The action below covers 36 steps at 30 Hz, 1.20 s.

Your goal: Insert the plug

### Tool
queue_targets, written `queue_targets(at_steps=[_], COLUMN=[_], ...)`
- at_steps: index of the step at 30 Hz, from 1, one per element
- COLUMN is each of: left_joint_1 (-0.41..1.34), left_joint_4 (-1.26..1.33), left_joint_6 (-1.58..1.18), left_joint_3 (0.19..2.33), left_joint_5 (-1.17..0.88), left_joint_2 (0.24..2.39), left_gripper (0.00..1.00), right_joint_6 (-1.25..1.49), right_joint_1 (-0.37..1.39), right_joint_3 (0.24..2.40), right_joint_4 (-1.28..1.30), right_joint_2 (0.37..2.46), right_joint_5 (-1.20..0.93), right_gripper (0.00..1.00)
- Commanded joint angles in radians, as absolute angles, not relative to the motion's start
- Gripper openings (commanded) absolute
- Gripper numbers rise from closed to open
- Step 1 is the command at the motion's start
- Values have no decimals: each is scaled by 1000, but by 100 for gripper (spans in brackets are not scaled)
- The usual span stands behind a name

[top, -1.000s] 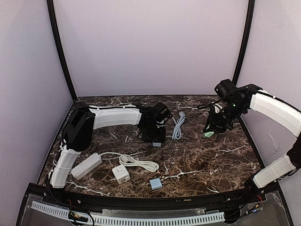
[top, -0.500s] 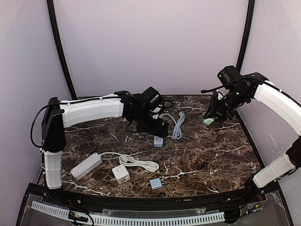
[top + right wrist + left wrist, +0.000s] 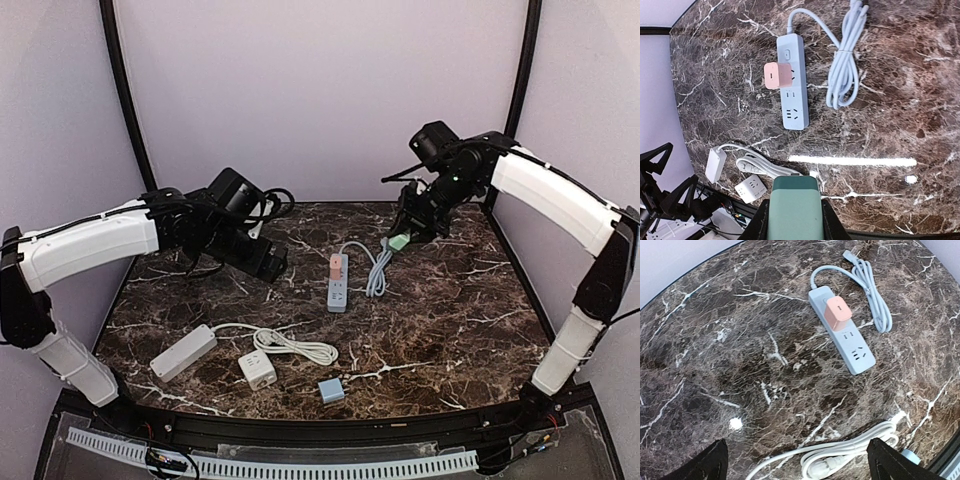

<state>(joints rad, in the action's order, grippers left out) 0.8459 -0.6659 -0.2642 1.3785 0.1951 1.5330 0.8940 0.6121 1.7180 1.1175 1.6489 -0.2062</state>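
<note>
A light blue power strip [image 3: 338, 288] lies mid-table with a pink plug [image 3: 333, 265] seated in it; both also show in the left wrist view, strip [image 3: 855, 352] and plug [image 3: 837, 313], and in the right wrist view, strip [image 3: 792, 107] and plug [image 3: 776, 76]. My left gripper [image 3: 266, 262] is open and empty [image 3: 797, 471], raised to the left of the strip. My right gripper [image 3: 405, 238] is shut on a green plug [image 3: 792, 207] and holds it in the air above the back right of the table, right of the strip's cable.
The strip's grey coiled cable [image 3: 378, 268] lies just right of it. Near the front lie a white power strip [image 3: 183, 352], its white coiled cable [image 3: 295, 346], a white cube adapter [image 3: 257, 369] and a small blue adapter [image 3: 331, 390].
My left arm has lifted off the blue strip and swung back left, leaving the pink plug in it. My right arm has moved left and up with the green plug.
</note>
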Motion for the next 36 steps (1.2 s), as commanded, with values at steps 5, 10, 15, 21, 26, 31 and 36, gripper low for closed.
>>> queue_targets(at_steps=[5, 10, 15, 21, 26, 31, 36], left_joint_1=[826, 818, 817, 816, 805, 787, 779], left_joint_4=[-642, -644, -675, -663, -622, -547, -518], left_joint_6=[-232, -272, -318, -298, -203, -144, -130], left_joint_3=[1253, 1224, 1223, 1173, 1150, 1110, 1072], left_joint_5=[432, 481, 517, 563, 664, 672, 662], left_joint_2=[1400, 1371, 1360, 1340, 1346, 1333, 1303], left_gripper=[99, 99, 99, 99, 99, 99, 99], right_joint_6=[776, 730, 682, 662, 699, 735, 768], right_joint_1=[688, 711, 716, 716, 716, 719, 721], right_joint_3=[1860, 1847, 1823, 1876, 1916, 1923, 1952], right_joint_4=[1092, 1018, 981, 1026, 1012, 977, 970], right_joint_2=[1865, 1927, 1969, 2041, 2072, 2117, 2155], right_joint_5=[-270, -344, -383, -341, -305, -287, -292], right_gripper=[0, 0, 0, 0, 0, 0, 0])
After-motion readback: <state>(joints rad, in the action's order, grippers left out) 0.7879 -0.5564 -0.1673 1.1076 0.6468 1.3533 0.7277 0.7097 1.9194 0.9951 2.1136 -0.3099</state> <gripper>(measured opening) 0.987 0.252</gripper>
